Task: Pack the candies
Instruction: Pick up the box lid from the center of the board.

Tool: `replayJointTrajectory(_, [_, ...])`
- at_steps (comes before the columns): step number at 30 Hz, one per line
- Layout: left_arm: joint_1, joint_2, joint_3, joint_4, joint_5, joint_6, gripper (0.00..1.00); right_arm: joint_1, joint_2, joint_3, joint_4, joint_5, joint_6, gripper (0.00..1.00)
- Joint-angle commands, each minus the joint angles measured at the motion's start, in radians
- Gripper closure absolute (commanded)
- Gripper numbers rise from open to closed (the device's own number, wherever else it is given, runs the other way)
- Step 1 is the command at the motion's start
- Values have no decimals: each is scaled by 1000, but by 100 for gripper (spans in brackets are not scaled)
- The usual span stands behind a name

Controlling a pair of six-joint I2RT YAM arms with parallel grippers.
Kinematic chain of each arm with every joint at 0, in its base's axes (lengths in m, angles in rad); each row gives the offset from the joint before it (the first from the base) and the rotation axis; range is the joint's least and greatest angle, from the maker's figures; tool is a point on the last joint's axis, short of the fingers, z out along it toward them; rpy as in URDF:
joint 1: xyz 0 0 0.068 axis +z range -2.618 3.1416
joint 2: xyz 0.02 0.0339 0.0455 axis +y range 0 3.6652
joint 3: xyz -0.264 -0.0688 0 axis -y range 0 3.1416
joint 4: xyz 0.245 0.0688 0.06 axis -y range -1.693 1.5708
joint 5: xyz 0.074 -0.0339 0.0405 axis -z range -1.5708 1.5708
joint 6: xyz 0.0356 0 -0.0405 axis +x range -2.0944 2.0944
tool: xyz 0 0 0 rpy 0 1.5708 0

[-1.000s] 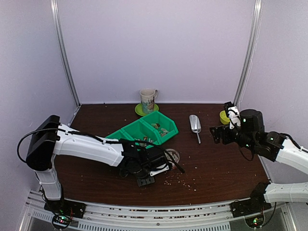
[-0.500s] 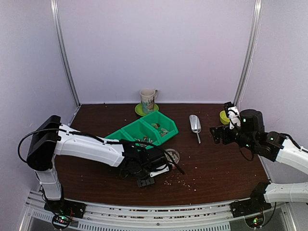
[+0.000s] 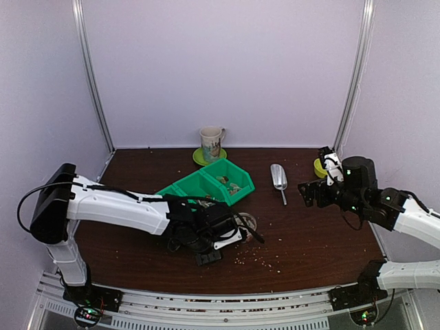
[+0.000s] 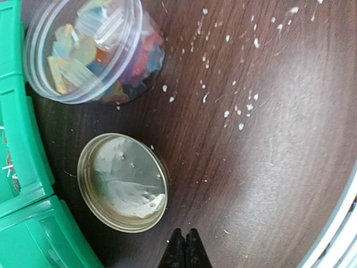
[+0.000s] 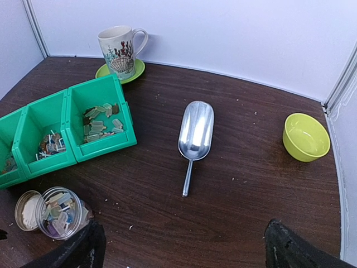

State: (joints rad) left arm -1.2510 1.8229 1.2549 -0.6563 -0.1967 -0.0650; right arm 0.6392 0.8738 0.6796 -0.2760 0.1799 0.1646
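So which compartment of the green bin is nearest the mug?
The end compartment holding pale green and tan pieces; the others sit farther off, toward the jar.

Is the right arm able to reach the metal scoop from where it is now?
Probably yes: the right gripper is open and faces the metal scoop, and nothing stands between them.

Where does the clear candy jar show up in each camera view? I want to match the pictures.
Top external: the clear jar is mid-table, just in front of the green bin.
Left wrist: the clear jar is upper left, above the tan lid.
Right wrist: the clear jar is bottom left, right of the tan lid.
Shared landmark: the green bin, close to the jar in all three.
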Motion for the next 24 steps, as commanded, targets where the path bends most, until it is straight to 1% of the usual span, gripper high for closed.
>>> replayJointTrajectory(1, [-4,-70,30,18,53,-33,100,3,5,-1,4,-30,14,0])
replayJointTrajectory(5, [-4,-93,42,18,66,-39,100,4,-2,-12,11,-43,18,1])
replayJointTrajectory(10, [-4,-95,23,22,85,-43,100,4,6,-14,14,-65,18,0])
replayJointTrajectory(11, [-4,-90,20,18,87,-42,99,4,7,-12,14,-65,15,0])
replayJointTrajectory(13, [-5,-81,5,23,85,-41,85,4,8,-5,6,-65,13,0])
replayJointTrajectory(15, [-4,-61,0,36,82,-29,77,3,1,2,-12,-65,13,1])
replayJointTrajectory(18, [-4,-15,18,20,69,-4,74,4,-7,-26,31,-55,9,0])
replayJointTrajectory(24, [-4,59,30,21,64,33,74,4,9,-2,0,-68,12,1])
